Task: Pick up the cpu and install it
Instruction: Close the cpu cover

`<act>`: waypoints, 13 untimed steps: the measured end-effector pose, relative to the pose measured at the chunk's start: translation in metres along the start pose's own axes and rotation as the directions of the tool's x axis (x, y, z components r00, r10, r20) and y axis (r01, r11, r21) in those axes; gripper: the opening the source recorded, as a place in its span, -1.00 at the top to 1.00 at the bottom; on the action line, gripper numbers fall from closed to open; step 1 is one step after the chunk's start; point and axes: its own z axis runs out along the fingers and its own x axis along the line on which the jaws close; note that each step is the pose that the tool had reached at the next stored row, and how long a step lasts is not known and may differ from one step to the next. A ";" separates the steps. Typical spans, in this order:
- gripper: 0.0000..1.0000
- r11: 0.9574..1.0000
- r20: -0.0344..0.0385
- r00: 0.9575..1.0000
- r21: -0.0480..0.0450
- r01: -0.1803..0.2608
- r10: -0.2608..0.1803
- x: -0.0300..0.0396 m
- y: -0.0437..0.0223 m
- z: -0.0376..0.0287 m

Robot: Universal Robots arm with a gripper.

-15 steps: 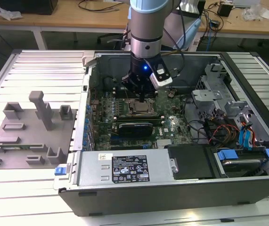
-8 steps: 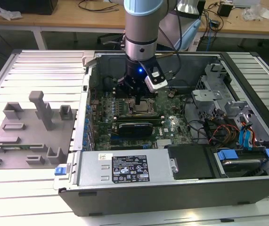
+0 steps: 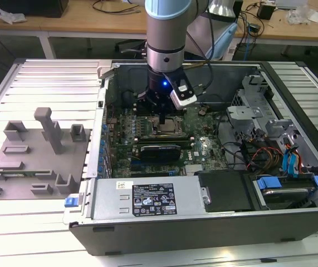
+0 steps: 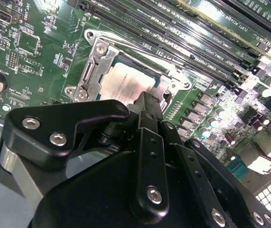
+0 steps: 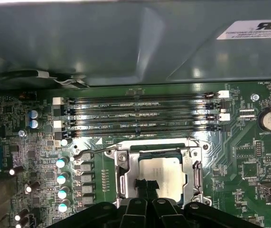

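- Gripper [image 3: 163, 119] is low inside the open computer case [image 3: 292, 233], over the socket frame [image 5: 126, 178] near the middle of the motherboard [image 5: 239, 156].
- Claw: fingertips [image 5: 140, 184] look pressed together with nothing between them; in the first wrist view they sit at the chip's near edge.
- The cpu [image 5: 163, 173] lies flat in the socket, silver top up and square with the frame. It looks seated, not carried.
- Cannot tell if the tips actually touch the cpu or hover just over it, nor if the frame is latched.
- Step in hand, my read: seating or checking the chip.
  - Any push should be straight down and light.
  - No sideways drag; a skewed chip could hurt the socket contacts.
  - Chip edges should stay parallel to the frame, with no corner riding up.
- Clearance looks tight:
  - memory slots [image 5: 140, 114] run just beside the socket;
  - capacitors [image 5: 61, 178] line one side of it;
  - the wire lever [image 5: 90, 152] lies near the frame.
- The case lies on its side on a slatted metal table [image 3: 47, 78].
  - The power supply [image 3: 147, 200] is at the case's near wall.
  - Drive cage and cables [image 3: 281, 156] are toward the case's end at the exterior view's right.
- Grey fixture blocks [image 3: 30, 156] sit near the table's edge at the exterior view's left, well apart from the gripper.
- Wooden benches [image 3: 92, 25] with cables stand behind the table.
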 end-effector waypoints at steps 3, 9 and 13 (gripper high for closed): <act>0.79 1.000 0.000 1.000 0.000 0.000 0.000 0.0026 -0.0002 0.0001; 0.79 1.000 0.001 1.000 0.000 0.000 0.000 0.0122 -0.0014 0.0024; 0.79 1.000 0.001 1.000 0.000 0.000 0.000 0.0123 -0.0015 0.0080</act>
